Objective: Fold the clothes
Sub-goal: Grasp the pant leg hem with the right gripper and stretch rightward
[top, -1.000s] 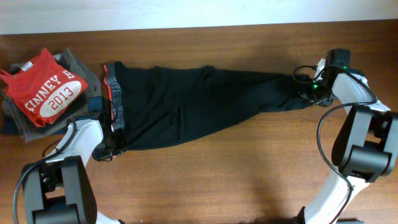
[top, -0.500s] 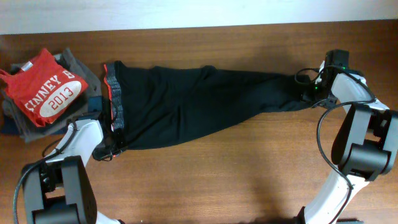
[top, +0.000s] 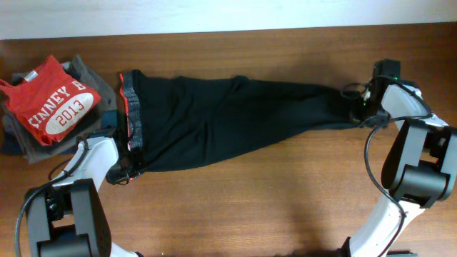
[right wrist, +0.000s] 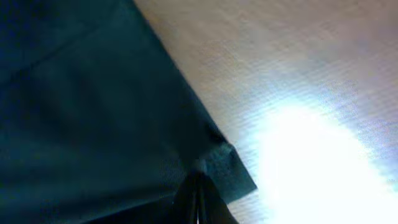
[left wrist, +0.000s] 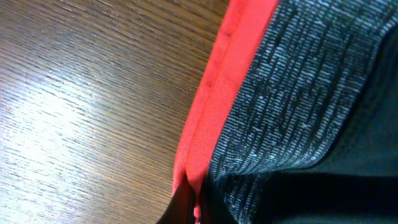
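Note:
The clothes (top: 214, 121), long black trousers, lie flat across the table with the grey, red-edged waistband (top: 131, 118) at the left and the leg ends at the right. My left gripper (top: 127, 173) is shut on the waistband's near corner; the left wrist view shows the red edge (left wrist: 211, 106) pinched between its fingers. My right gripper (top: 357, 113) is shut on the hem of the leg ends, and the right wrist view shows the dark hem corner (right wrist: 227, 168) caught between its fingers.
A stack of folded garments topped by a red "2013" T-shirt (top: 53, 103) sits at the far left, close to the waistband. Bare wooden table (top: 271, 200) runs along the front. The right arm's base (top: 319, 255) stands at the front edge, towards the right.
My right gripper has shut on the hem of the leg ends. The left gripper and the trousers have stayed in place.

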You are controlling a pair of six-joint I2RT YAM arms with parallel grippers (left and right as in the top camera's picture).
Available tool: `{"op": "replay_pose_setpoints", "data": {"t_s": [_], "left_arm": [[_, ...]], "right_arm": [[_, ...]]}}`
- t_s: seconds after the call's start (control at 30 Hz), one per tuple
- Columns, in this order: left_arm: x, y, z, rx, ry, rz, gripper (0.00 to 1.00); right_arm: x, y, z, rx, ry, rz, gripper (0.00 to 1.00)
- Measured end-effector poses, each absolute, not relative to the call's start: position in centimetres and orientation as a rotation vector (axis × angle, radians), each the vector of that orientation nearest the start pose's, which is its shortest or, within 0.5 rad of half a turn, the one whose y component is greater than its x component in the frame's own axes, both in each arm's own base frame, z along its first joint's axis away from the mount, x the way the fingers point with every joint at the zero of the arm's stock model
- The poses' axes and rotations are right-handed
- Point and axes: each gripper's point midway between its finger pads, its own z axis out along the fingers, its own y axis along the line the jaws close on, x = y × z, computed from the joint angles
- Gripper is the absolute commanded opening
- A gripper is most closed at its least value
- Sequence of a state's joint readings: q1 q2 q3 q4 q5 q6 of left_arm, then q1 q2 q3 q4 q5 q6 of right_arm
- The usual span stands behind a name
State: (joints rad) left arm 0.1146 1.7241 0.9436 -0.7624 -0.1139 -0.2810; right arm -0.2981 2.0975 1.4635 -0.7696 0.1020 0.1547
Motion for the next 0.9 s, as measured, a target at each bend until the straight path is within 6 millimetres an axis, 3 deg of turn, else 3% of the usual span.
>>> {"op": "replay_pose_setpoints", "data": {"t_s": [0.23, 0.37, 0.53, 0.6, 0.9], "left_arm": [[27.6, 5.1, 0.0, -0.614, 3.053, 0.173, 0.00], [27.1, 5.0, 0.0, -0.615, 3.073, 0.169, 0.01], [26.1, 4.8, 0.0, -0.621, 3.115, 0.167, 0.01], [25.8, 4.7, 0.0, -0.622, 3.127, 0.169, 0.00], [25.8, 4.7, 0.0, -0.623, 3.131, 0.169, 0.01]], "right_arm": [[33.6, -21.9, 1.4, 1.173, 2.828, -0.427, 0.04], [32.2, -24.2, 3.8, 1.320, 2.710, -0.411, 0.04], [32.0, -23.2, 8.0, 1.314, 2.643, -0.363, 0.04], [31.4, -22.7, 8.8, 1.316, 2.654, -0.361, 0.05], [27.0, -20.2, 8.5, 1.391, 2.843, -0.364, 0.07]]}}
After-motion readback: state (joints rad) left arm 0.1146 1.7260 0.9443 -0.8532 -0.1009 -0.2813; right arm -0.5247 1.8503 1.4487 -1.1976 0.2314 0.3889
